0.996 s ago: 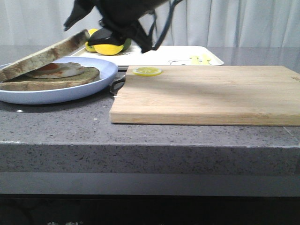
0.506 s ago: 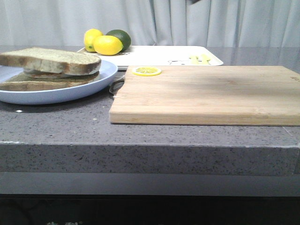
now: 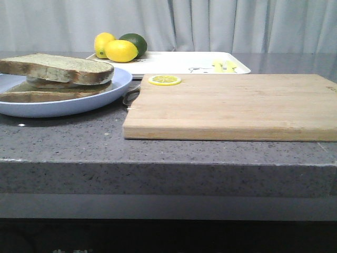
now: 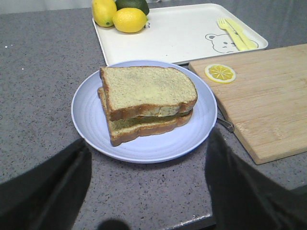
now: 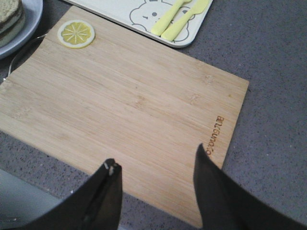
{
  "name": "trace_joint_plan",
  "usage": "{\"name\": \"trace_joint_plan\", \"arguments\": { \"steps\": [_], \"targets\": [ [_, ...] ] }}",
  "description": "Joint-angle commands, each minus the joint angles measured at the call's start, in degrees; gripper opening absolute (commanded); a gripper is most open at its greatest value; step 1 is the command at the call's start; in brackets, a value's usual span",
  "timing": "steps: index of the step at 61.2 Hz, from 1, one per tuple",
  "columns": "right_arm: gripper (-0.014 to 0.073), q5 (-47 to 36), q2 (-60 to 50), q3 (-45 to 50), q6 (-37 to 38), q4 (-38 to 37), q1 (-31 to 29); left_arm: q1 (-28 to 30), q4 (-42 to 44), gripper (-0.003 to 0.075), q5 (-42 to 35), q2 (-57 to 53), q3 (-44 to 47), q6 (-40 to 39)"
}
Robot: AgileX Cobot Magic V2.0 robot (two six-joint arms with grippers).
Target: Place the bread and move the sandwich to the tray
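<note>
Bread (image 4: 146, 87) atop sandwich (image 4: 144, 122) (on plate (image 4: 91, 115)); tray (image 4: 177, 33) beyond

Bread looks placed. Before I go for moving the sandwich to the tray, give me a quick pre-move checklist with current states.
1. Top bread seated on the sandwich: ok, it lies flat, roughly aligned with the lower slice.
2. Sandwich inside the blue plate: ok, clear of the rim.
3. Left gripper free: ok, open, holding nothing, above the table short of the plate.
4. Right gripper free: ok, open and empty over the cutting board.
5. Landing room on the tray: ok, its middle is bare; lemons sit at one corner, yellow cutlery at the other end.
6. Metal piece between plate and board: cannot tell if it touches the plate.
</note>
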Motion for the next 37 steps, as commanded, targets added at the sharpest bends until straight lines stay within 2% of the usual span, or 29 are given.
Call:
{"name": "trace_joint_plan", "arguments": {
  "steps": [1,14,21,37],
  "targets": [
    [0.0374,-5.0,-6.5,2.8,0.3,0.9,-0.2,-0.3,0.0,0.0494,-4.7,0.7,-2.1,-0.1],
    [0.0374,-5.4,-18.7,13.0,0.3,5.5,-0.2,-0.3,0.0,0.0494,-4.7,0.7,-2.1,-0.1],
    [0.0374,-6.3,-23.6,17.4,0.3,5.4,-0.2,-0.3,0.0,0.0494,-4.6,0.7,-2.1,-0.1],
    [0.0374,-8.6,-27.2,21.2,0.3,4.9,-0.2,-0.3,0.0,0.0494,-2.7,2.6,-1.7,-0.1]
  ]
}}
